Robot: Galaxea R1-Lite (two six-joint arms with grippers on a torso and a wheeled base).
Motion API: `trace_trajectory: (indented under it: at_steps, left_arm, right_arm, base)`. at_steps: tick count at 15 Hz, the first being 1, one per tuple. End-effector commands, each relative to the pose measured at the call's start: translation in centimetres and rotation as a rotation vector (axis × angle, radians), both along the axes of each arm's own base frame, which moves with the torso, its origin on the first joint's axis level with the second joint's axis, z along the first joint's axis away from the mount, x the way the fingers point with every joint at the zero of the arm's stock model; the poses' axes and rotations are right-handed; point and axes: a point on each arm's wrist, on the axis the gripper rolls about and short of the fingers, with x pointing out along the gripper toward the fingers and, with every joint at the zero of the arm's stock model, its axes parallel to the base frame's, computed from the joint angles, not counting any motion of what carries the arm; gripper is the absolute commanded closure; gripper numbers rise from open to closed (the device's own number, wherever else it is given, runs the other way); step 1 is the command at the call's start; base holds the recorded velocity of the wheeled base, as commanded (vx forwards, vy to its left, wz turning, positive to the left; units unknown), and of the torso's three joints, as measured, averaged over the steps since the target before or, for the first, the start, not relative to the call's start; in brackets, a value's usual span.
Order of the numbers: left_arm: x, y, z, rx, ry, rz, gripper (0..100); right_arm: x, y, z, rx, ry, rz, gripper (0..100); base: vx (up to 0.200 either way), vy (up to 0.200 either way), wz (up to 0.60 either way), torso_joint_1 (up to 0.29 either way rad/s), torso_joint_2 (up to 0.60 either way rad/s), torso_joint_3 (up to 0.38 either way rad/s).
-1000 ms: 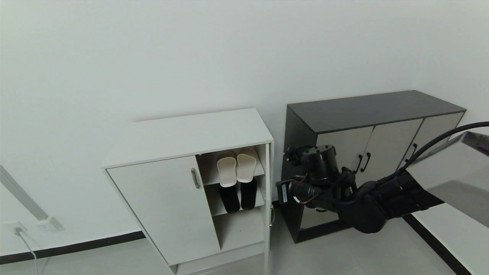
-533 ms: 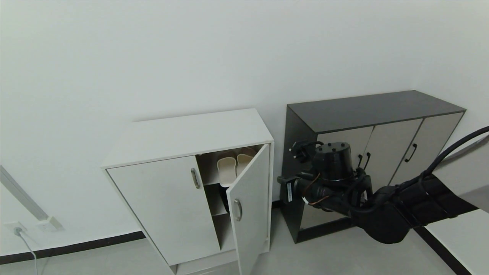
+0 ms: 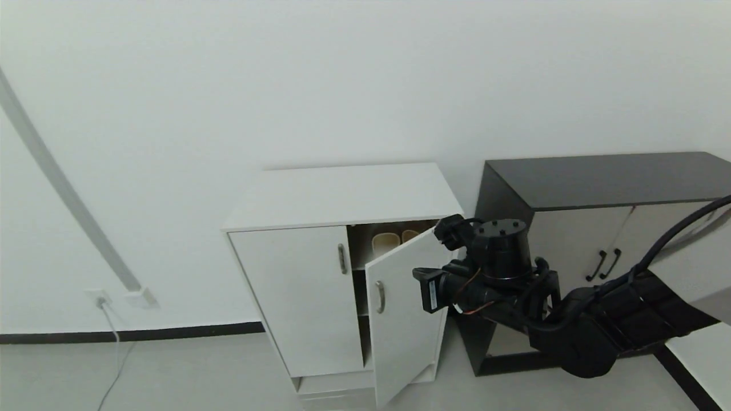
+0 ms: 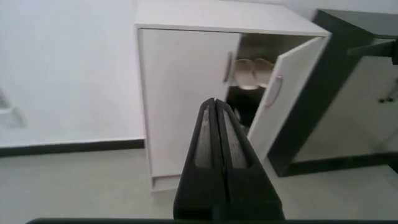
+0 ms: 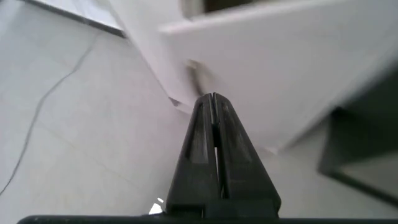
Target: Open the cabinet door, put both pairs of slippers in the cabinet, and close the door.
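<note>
The tall white cabinet door (image 3: pixel 406 311) with its slim metal handle (image 3: pixel 380 297) is seen standing ajar – swung about halfway shut on the right-hand hinge of the low white two-door cabinet (image 3: pixel 348 194). Through the remaining gap the pair of cream slippers (image 3: pixel 386 243) is seen on the upper shelf. The dark shape below them in the left wrist view is probably the black pair (image 4: pixel 244 107), though it sits in shadow.

The door's long axis is upright, and its outer face lies straight ahead of the right gripper (image 5: pixel 213 106), whose fingers are pressed together on nothing and point at the panel just beside the handle. Whether the tips touch the panel cannot be made out. The right arm is much the nearer. The left gripper (image 4: pixel 214 109), likewise clenched and empty, is held well back, facing the cabinet front. A push onward, towards the cabinet's centre, is judged to be what remains.

Against a second ago, the door – then folded fully open – has been swung progressively inward, and the right arm has been carried along behind it. The head camera has also turned, so the sideways shift of the cabinet and of the dark grey sideboard (image 3: pixel 605 177) is not to be taken as movement.
</note>
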Motion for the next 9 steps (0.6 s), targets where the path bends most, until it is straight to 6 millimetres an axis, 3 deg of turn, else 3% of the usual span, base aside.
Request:
trace_trajectory:
  at_steps: [1,6,9]
  left_arm:
    - [0.0,0.0,0.0,0.001,0.001,-0.001,100]
    - [0.0,0.0,0.0,0.0,0.001,-0.001,100]
    - [0.0,0.0,0.0,0.001,0.001,-0.001,100]
  right_arm:
    - [0.0,0.0,-0.8,-0.009,0.005,0.001,100]
    - [-0.7,-0.6,-2.1,-0.036,0.004,0.067,100]
    - [-1.7,-2.0,-3.9,-0.062,-0.023,0.158,100]
  base:
    - [0.0,0.0,0.0,0.0,0.0,0.0]
    - [0.0,0.0,0.0,0.0,0.0,0.0]
    - [0.0,0.0,0.0,0.0,0.0,0.0]
